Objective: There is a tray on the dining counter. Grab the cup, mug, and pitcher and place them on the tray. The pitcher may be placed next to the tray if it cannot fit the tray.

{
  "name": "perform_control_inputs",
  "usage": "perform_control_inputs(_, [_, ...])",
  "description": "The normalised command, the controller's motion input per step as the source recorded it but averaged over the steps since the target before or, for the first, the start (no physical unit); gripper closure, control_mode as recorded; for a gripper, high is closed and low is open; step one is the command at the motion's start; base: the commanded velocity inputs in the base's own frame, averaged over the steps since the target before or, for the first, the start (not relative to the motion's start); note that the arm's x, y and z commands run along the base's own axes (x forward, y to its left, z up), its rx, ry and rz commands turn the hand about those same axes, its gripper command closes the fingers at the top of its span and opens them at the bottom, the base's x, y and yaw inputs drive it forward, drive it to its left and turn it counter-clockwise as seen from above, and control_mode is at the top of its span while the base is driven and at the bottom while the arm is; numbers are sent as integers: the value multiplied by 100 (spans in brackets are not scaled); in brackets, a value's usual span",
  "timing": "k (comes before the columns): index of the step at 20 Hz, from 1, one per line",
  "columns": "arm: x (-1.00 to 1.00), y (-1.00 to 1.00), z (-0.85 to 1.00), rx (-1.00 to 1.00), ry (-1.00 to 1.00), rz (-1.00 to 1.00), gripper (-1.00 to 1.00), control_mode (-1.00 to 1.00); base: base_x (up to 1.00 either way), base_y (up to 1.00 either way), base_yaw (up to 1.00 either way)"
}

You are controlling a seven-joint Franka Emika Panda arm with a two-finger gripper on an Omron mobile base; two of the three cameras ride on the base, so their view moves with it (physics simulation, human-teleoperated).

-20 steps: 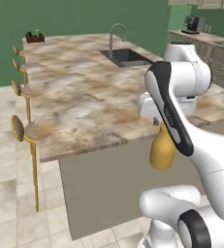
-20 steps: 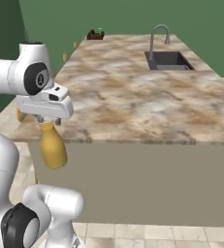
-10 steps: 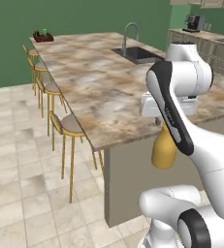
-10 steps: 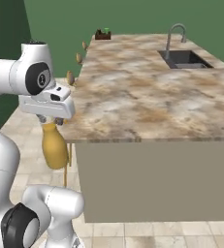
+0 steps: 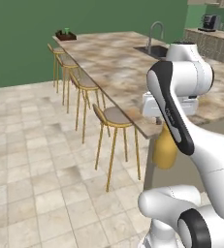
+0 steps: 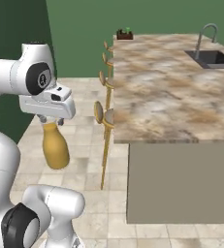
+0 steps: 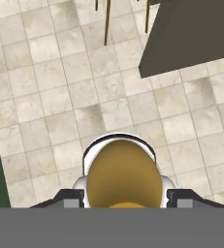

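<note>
The yellow-orange pitcher [image 5: 164, 147] [image 6: 55, 147] hangs upright over the tiled floor, off the near corner of the dining counter [image 5: 113, 63] [image 6: 167, 92]. My gripper [image 5: 163, 123] [image 6: 50, 120] [image 7: 123, 193] is shut on its neck from above. In the hand view the pitcher [image 7: 123, 181] bulges between the finger tips. The dark tray [image 5: 66, 35] [image 6: 124, 34] lies at the counter's far end. A small green thing, seemingly the cup [image 5: 66, 30] [image 6: 128, 30], stands on it. The mug is out of view.
Several gold-legged stools [image 5: 114, 117] [image 6: 104, 116] line the counter's left side, the nearest close to the pitcher. The sink and faucet [image 5: 154, 46] [image 6: 213, 55] are set into the counter's far right. A green wall stands behind. Open tiled floor [image 5: 36, 160] stretches to the left.
The whole scene has shifted as the base moved: the counter slid right and the stools came into view. The pitcher stays in the gripper, held as before.
</note>
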Motion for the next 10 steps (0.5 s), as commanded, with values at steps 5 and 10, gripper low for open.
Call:
perform_control_inputs(5, [0,0,0,0,0,0,100,100,19,100,7])
perform_control_inputs(10, [0,0,0,0,0,0,100,100,31,100,7])
